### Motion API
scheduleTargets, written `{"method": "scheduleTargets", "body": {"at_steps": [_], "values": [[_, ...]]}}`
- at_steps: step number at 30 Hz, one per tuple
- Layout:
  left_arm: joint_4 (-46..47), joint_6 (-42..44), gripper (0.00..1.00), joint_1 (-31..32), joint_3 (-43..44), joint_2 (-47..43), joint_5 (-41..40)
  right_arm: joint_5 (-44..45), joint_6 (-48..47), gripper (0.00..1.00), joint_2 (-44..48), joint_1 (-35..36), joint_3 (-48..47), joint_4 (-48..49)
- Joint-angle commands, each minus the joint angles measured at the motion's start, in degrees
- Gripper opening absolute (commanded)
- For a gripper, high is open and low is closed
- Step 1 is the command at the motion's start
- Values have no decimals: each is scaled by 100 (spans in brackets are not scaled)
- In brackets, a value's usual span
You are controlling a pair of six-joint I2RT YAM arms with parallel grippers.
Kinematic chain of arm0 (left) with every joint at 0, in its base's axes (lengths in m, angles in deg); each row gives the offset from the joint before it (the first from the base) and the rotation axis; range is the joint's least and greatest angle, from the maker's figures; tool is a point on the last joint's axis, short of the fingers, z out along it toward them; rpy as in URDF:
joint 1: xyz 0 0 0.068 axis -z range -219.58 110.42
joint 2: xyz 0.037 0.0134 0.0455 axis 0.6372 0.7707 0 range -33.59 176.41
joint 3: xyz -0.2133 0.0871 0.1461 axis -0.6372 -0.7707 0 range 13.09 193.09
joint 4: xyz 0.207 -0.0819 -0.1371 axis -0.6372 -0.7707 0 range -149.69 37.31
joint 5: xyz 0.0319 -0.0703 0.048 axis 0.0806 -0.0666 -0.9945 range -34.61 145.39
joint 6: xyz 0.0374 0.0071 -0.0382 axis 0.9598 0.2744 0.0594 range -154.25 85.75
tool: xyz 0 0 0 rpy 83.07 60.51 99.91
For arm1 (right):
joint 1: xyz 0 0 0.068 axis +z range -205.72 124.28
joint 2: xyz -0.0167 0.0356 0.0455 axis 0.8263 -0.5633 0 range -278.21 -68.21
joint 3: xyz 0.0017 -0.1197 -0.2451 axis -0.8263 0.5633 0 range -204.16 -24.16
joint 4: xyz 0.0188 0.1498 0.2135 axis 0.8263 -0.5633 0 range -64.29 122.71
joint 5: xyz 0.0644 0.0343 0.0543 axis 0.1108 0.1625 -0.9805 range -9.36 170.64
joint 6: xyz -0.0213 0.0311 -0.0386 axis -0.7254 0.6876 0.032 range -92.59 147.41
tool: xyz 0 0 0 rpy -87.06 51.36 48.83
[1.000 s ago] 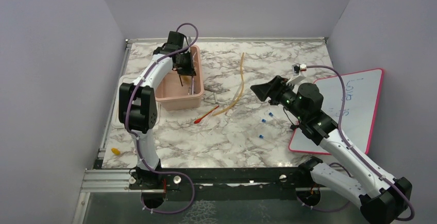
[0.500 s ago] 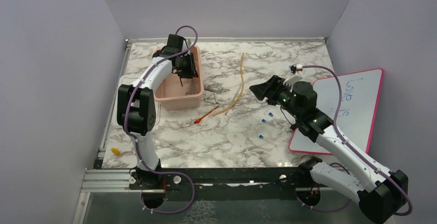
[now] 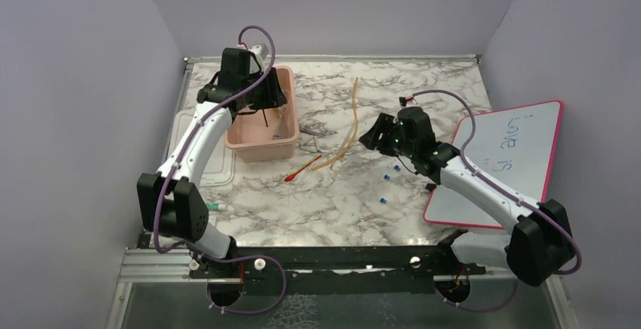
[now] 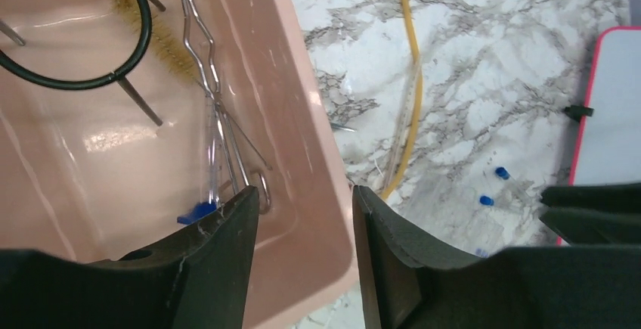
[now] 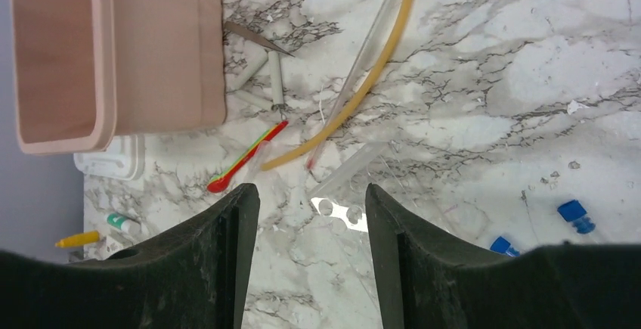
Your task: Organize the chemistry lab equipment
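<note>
My left gripper (image 3: pixel 268 103) (image 4: pixel 302 193) hovers open and empty over the right wall of the pink tub (image 3: pixel 261 146) (image 4: pixel 302 102). Inside the tub lie a black wire ring (image 4: pixel 75 81), a small brush (image 4: pixel 162 38), thin metal tongs (image 4: pixel 212 79) and a blue piece (image 4: pixel 195 212). My right gripper (image 3: pixel 370 137) (image 5: pixel 311 193) hangs open above the marble. Close by it are the long tan tube (image 3: pixel 353 113) (image 5: pixel 370 72), the red-tipped stick (image 3: pixel 302 169) (image 5: pixel 246 161) and a clear pipette (image 5: pixel 348 169). Tiny blue pieces (image 3: pixel 391 172) (image 5: pixel 574 214) lie to its right.
A pink-framed whiteboard (image 3: pixel 506 155) lies at the right edge under the right forearm. The white lid (image 3: pixel 189 170) sits left of the tub. Grey tweezers (image 3: pixel 310 128) (image 5: pixel 253 36) rest beside the tub. A yellow item (image 5: pixel 75 238) and a green-capped one (image 3: pixel 215 206) lie near the front left.
The left jaws have opened over the tub, and the left arm's elbow has swung down and to the left. The right arm has moved left toward the tan tube, its jaws narrowing a little.
</note>
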Motion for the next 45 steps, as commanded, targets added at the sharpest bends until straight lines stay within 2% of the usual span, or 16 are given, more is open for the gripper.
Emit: {"method": "scheduleTargets", "body": {"at_steps": [1, 5, 9, 15, 19, 27, 34, 40, 45], "values": [[526, 179, 53, 157, -580, -899, 453, -253, -355, 56, -639, 34, -599, -305], [1196, 149, 53, 394, -1266, -1659, 805, -459, -355, 54, -1175, 167, -943, -282], [1800, 77, 53, 545, -2066, -2348, 829, -414, -162, 51, -1609, 556, -1182, -219], [2009, 70, 52, 569, -2911, -3069, 37, -88, 472, 45, -2226, 1415, -1382, -39], [2026, 26, 52, 570, -3016, -3257, -306, 341, 1035, 44, -2644, 1800, -1488, 13], [2148, -89, 52, 570, -3264, -3480, -868, 389, 1576, 40, -3440, 2116, -1842, 250], [2202, -61, 52, 572, -3395, -3594, -992, 914, 1819, 40, -3931, 2222, -2202, 182], [2201, -39, 53, 576, -3435, -3646, -1074, 1002, 1968, 39, -4440, 2283, -2591, -163], [2202, -34, 53, 587, -3453, -3654, -1104, 1204, 2101, 35, -4626, 2335, -2735, -388]]}}
